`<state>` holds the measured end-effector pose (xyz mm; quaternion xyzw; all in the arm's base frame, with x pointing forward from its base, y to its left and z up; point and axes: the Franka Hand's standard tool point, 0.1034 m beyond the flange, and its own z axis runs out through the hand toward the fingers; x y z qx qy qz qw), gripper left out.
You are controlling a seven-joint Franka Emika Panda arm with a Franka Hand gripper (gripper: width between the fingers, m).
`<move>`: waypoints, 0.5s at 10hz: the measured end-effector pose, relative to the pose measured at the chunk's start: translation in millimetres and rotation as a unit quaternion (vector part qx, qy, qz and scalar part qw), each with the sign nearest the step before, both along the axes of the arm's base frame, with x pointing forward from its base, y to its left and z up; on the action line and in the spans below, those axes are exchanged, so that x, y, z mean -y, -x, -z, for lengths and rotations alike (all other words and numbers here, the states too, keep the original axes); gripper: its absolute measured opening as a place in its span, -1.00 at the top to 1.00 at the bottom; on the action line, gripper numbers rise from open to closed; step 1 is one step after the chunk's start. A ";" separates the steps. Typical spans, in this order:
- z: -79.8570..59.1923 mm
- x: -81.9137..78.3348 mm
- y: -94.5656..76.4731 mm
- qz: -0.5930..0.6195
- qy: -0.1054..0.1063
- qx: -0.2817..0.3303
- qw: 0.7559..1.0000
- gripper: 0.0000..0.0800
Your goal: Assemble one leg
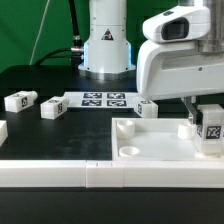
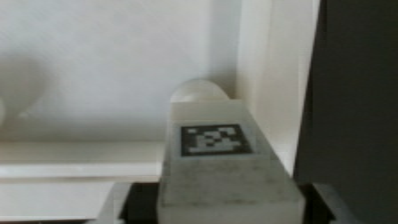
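Note:
My gripper (image 1: pixel 211 132) is shut on a leg (image 1: pixel 212 124), a small white post with a black-and-white tag, and holds it upright over the exterior view's right end of the large flat white panel (image 1: pixel 160 143). In the wrist view the leg (image 2: pixel 215 135) stands between my dark fingers (image 2: pixel 139 203), its far end pointing at the panel (image 2: pixel 107 80) near its edge. Whether the leg touches the panel I cannot tell. A round hole (image 1: pixel 128 152) shows at the panel's near corner.
Three more loose tagged legs (image 1: pixel 20 100), (image 1: pixel 52 108), (image 1: pixel 147 108) lie on the black table. The marker board (image 1: pixel 105 99) lies by the robot base (image 1: pixel 106 50). A white rail (image 1: pixel 60 172) runs along the front edge.

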<state>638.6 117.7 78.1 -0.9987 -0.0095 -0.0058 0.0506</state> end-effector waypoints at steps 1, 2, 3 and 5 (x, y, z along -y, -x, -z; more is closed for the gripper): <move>0.1 0.0 0.1 0.015 -0.001 -0.001 1.000 0.27; 0.6 0.4 0.5 0.081 0.000 -0.007 0.997 0.27; 0.9 0.8 0.4 0.139 -0.001 -0.009 0.990 0.27; 1.3 1.8 0.8 0.258 -0.005 -0.016 0.966 0.27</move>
